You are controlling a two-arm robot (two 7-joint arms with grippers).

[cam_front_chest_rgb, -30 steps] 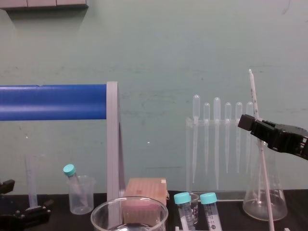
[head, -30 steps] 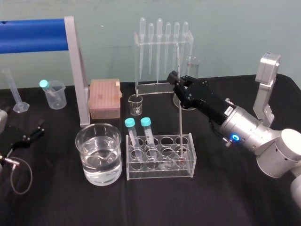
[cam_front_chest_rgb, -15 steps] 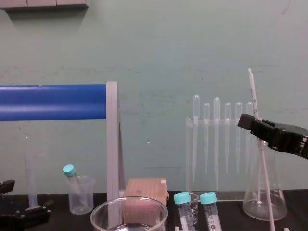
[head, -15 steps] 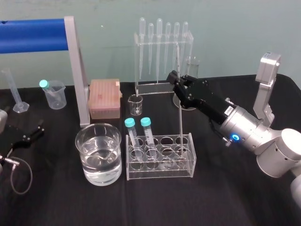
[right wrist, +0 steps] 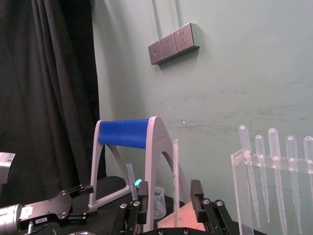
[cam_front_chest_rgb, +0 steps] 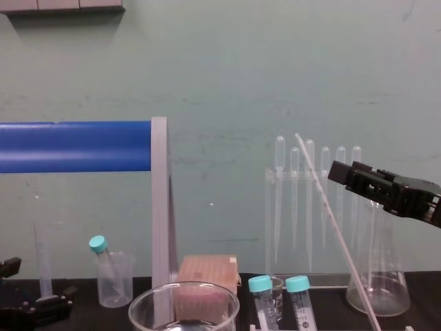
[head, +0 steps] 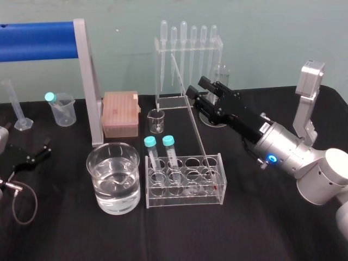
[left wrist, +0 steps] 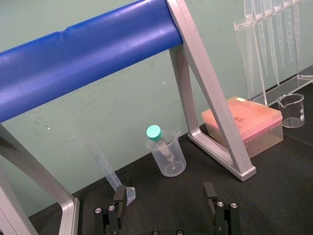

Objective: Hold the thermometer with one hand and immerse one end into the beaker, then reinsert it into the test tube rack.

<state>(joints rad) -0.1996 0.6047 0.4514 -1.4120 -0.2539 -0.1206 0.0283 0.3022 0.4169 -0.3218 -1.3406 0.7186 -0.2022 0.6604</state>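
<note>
Head view: the beaker (head: pixel 115 191), part-filled with clear liquid, stands nearest, just beside the test tube rack (head: pixel 184 197). The thermometer (head: pixel 196 125) has its lower end in a right-hand well of the rack and leans up toward the left. Behind the rack, the right gripper (head: pixel 198 87) has its fingers spread, with the thermometer clear of them, unclamped. The left gripper (head: pixel 33 156) lies parked at the table's left edge, its fingers apart. Pipettes (head: pixel 185 51) stand farthest.

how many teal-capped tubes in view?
3. One tube and a second stand in the rack, left end; a third leans in the small beaker, far left. None seems hidden.
</note>
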